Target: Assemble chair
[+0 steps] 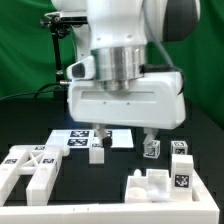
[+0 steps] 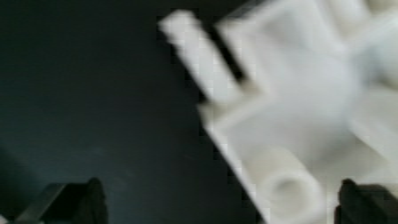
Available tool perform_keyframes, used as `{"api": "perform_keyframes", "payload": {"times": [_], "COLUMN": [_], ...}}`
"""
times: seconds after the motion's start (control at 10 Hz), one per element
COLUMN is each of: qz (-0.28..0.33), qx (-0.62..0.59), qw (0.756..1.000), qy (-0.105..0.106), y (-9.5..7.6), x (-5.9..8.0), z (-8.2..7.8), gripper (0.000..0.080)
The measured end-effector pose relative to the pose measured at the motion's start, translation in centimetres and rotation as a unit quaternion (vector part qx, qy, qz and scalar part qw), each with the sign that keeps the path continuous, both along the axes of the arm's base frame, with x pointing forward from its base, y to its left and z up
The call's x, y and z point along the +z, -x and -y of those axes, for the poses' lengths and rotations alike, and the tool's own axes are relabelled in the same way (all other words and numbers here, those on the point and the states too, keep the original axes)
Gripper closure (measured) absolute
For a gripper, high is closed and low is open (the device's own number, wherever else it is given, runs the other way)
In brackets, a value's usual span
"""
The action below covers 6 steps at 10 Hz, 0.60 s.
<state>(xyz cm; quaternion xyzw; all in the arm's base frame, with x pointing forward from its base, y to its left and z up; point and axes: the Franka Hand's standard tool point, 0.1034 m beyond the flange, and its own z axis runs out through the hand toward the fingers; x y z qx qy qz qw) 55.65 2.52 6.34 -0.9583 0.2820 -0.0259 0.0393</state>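
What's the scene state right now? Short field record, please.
gripper: open, holds nothing, low over the table
table: black
cross-braced chair piece: exterior view's left, loose
notched chair piece: foreground centre, loose
tagged chair block: exterior view's right
marker board: flat, behind the gripper
wrist view: blurred white chair part under the fingers, not gripped

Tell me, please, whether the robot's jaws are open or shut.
Open: on the gripper, the jaws hang wide apart in the exterior view, and the wrist view shows the same wide gap.
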Motion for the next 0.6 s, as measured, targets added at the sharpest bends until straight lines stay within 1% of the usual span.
{"api": "perform_keyframes", "payload": {"times": [0.1, 0.2, 0.4, 0.6], "qz": [0.012, 0.023, 0.023, 0.023], "qx": [0.015, 0.048, 0.115, 0.184], "qw": [1.000, 0.998, 0.993, 0.982], "qy": [0.013, 0.024, 0.028, 0.035], "y": [1.10, 1.97, 1.66, 1.91], "x": [-0.60, -0.85, -0.78, -0.96], "z": [-0.04, -0.55, -0.14, 0.00], "gripper": [0.0150, 0.0150, 0.0150, 0.0150]}}
